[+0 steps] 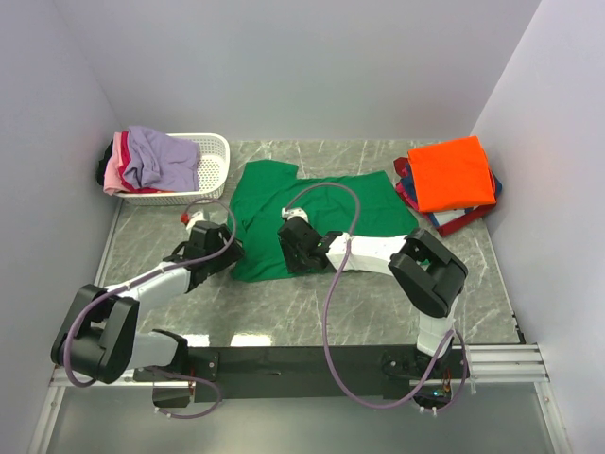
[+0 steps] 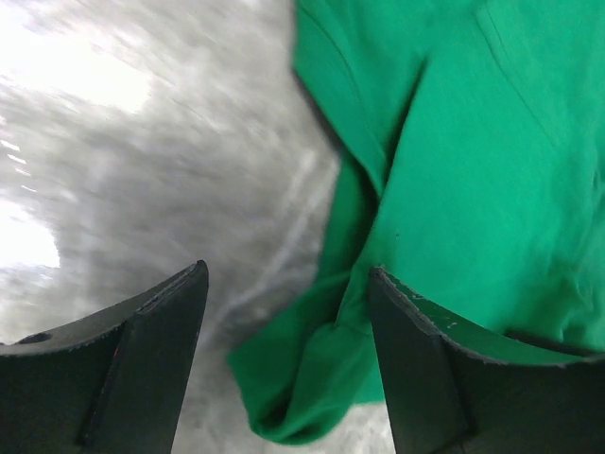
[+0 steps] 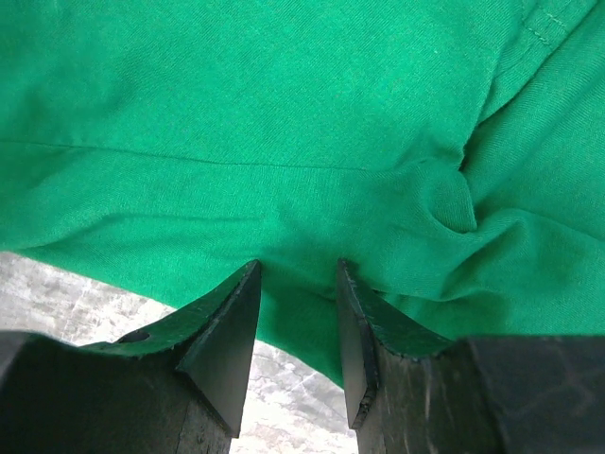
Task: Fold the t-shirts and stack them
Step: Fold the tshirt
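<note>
A bright green t-shirt lies spread on the marble table, its near left part bunched. My left gripper stands open at the shirt's lower left corner. In the left wrist view a folded green corner lies between the wide-apart fingers of that gripper, touching neither. My right gripper sits at the shirt's near hem. In the right wrist view its fingertips meet the green cloth with a clear gap between the jaws. An orange t-shirt tops a folded stack at the right.
A white slotted basket stands at the back left with lavender and pink shirts heaped in it. Red and navy cloth shows under the orange shirt. White walls close in the table on three sides.
</note>
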